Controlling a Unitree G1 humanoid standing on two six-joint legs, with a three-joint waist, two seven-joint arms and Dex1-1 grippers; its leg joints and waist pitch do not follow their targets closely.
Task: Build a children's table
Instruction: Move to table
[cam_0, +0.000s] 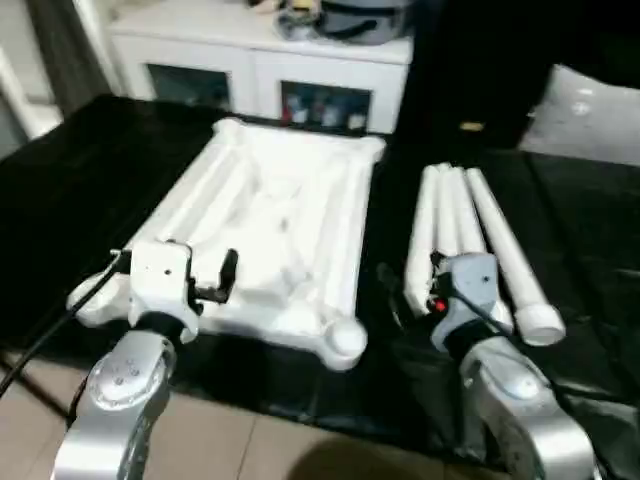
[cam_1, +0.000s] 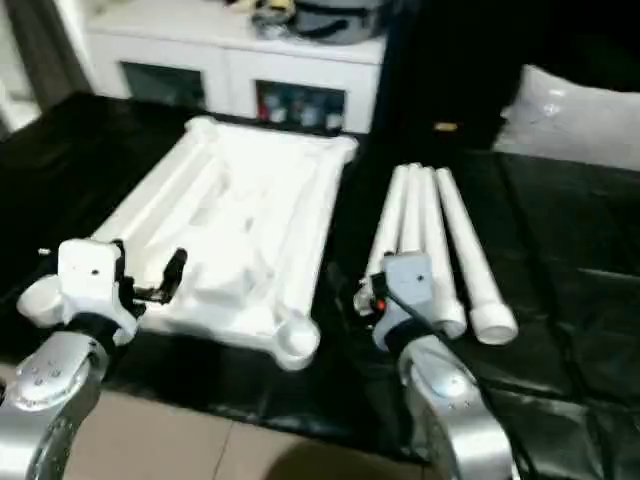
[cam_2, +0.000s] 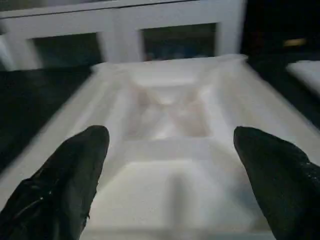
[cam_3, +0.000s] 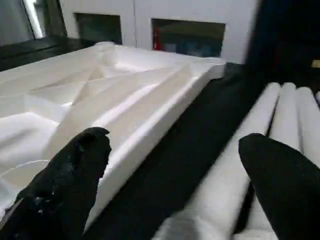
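Silver forearms reach over the near edge of the black-covered table (cam_0: 80, 200). Both hands are wide open and empty: the left hand (cam_2: 170, 165) hovers over the table top's (cam_0: 280, 220) near end, the right hand (cam_3: 172, 170) above the legs (cam_0: 470, 230). Wrist views reveal the top's ribbed underside with diagonal ridges. Rounded sockets mark its corners. Four smooth tapered legs lie bundled right of the top. Behind the top stands a white cabinet (cam_0: 260, 70) with glass doors.

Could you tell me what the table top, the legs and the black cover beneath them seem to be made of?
Table top: likely moulded white plastic, with smooth ribs and rounded corners. Legs: apparently the same matte white plastic, as tapered tubes. Black cover: probably thin plastic sheeting, glossy and wrinkled.
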